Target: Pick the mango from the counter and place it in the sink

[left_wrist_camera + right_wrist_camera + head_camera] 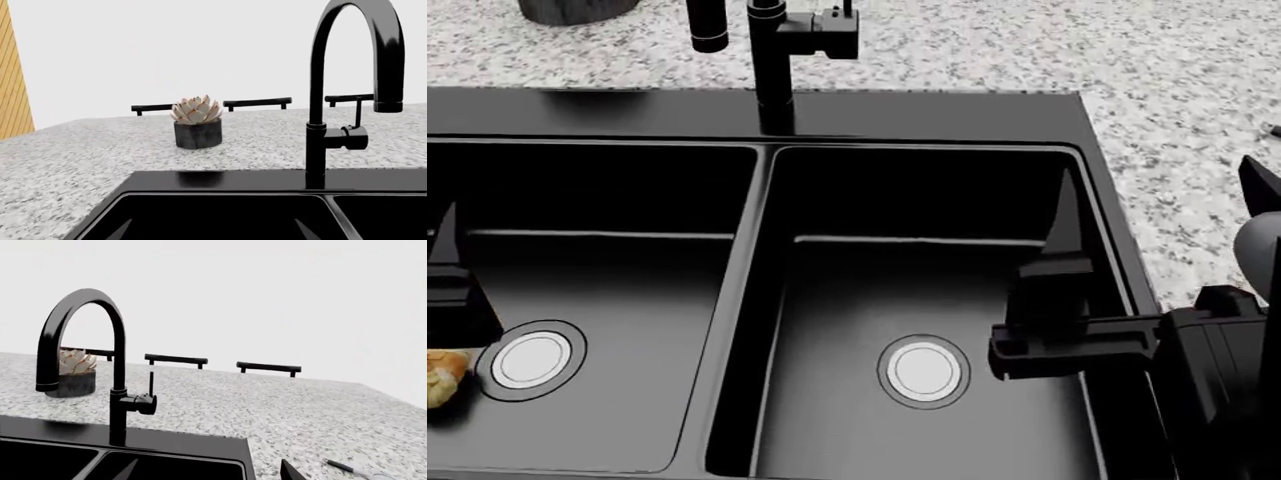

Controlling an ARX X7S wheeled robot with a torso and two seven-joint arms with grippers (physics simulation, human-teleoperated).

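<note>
Though the sink [761,300] lay below both arms, the mango still lay in the left basin, so picking remained; the right gripper [1068,290] stood wide, left gripper's [447,290] spread unclear.

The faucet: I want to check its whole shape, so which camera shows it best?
The right wrist view: the faucet appears whole there, arch, spout tip, side lever and base on the sink rim. The left wrist view cuts off the top of its arch. The head view shows only its lower post, lever and spout tip from above.
</note>
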